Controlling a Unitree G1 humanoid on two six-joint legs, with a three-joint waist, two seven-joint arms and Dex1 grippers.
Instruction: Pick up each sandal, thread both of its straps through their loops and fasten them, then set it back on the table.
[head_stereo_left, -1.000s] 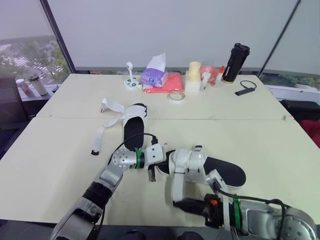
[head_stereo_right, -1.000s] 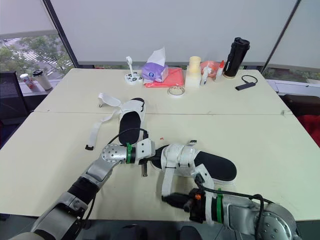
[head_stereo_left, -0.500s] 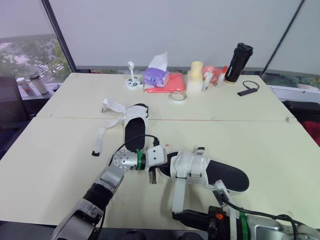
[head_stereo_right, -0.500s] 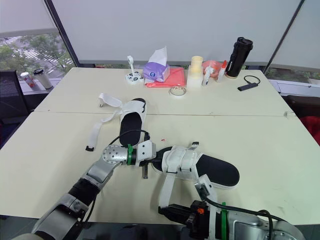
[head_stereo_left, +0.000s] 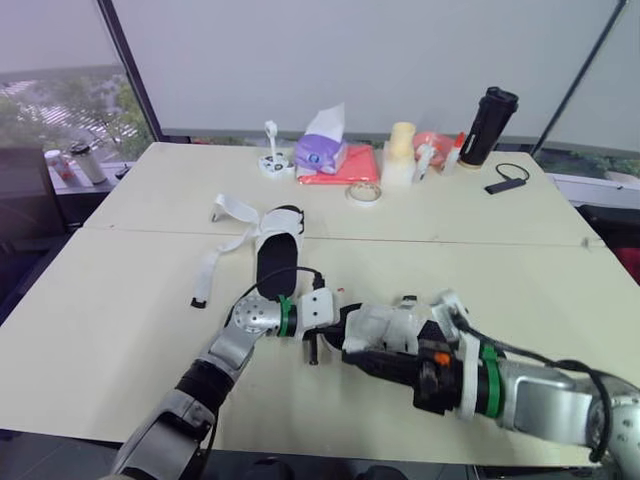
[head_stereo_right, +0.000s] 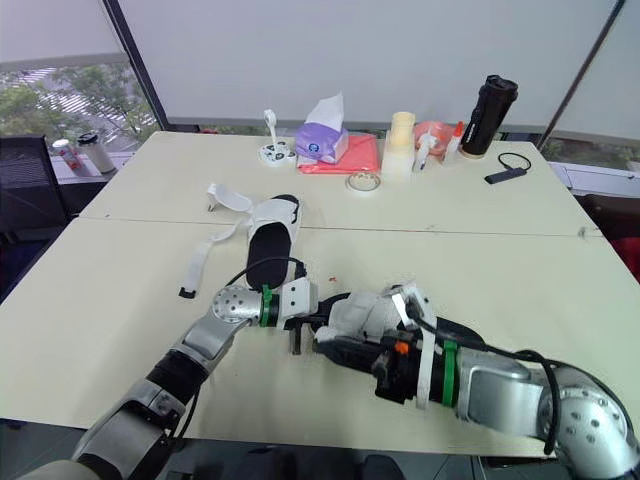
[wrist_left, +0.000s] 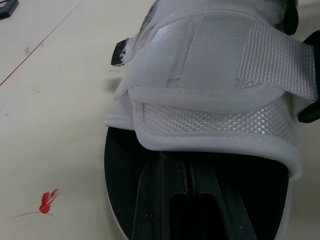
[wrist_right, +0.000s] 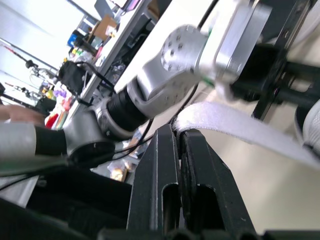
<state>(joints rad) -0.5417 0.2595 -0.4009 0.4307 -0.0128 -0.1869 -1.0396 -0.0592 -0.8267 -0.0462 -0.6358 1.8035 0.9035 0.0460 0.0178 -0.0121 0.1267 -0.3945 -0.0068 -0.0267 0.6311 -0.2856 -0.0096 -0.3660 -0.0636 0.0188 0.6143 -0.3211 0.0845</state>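
Observation:
The near sandal (head_stereo_left: 388, 325), a black sole with white straps, lies at the front middle of the table. My left gripper (head_stereo_left: 330, 330) is shut on its toe end; in the left wrist view the gripper (wrist_left: 182, 172) clamps the black sole under the white strap band (wrist_left: 210, 90). My right gripper (head_stereo_left: 352, 354) reaches across the sandal's front side and is shut on a loose white strap (wrist_right: 240, 127). The second sandal (head_stereo_left: 276, 245) lies farther back with its long straps (head_stereo_left: 212, 268) spread out to the left.
Along the far edge stand a purple tissue pack (head_stereo_left: 322, 152), a red cloth (head_stereo_left: 348, 166), a tape roll (head_stereo_left: 364, 193), a cream bottle (head_stereo_left: 402, 155), a black flask (head_stereo_left: 486, 126) and a small black device with cable (head_stereo_left: 504, 183). A white dish (head_stereo_left: 269, 163) sits beside the tissues.
My right gripper has risen from the table's front edge and moved left over the near sandal, carrying the strap with it. My left gripper keeps its hold on the toe.

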